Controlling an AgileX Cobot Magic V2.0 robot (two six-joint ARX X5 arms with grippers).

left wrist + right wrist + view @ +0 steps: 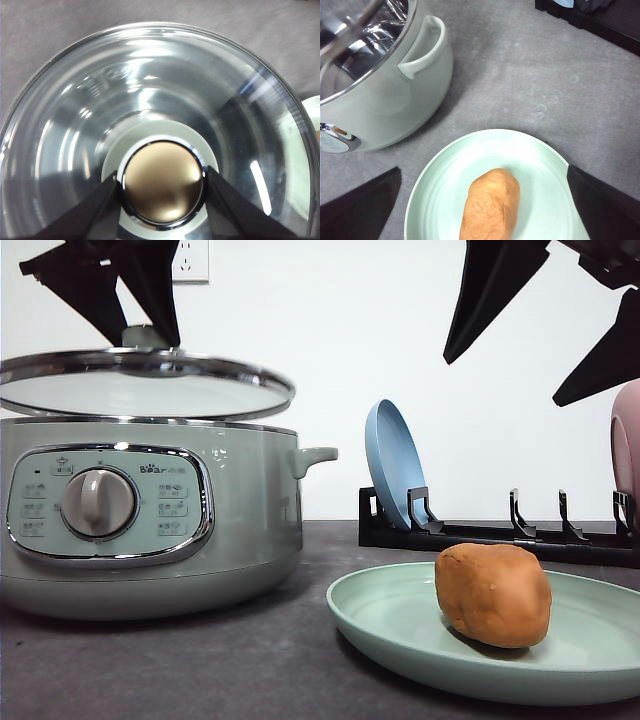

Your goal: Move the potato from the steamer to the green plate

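at upper left my left pincer (140,325) clamps the lid (140,390) knob above the steamer (150,520); a slip would drop the glass. lower right, the potato (495,595) lies on the green plate (400,625), my right pincer (545,325) released overhead.

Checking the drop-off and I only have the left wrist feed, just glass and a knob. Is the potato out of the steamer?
Observer: Yes. The potato lies on the green plate.
Operator: Right hand let go?
Observer: The right hand is open above the potato, fingers clear on both sides.
Operator: Is my lid seated?
Observer: No. The front view shows the lid held above the steamer, with a gap at the rim, in the left hand.
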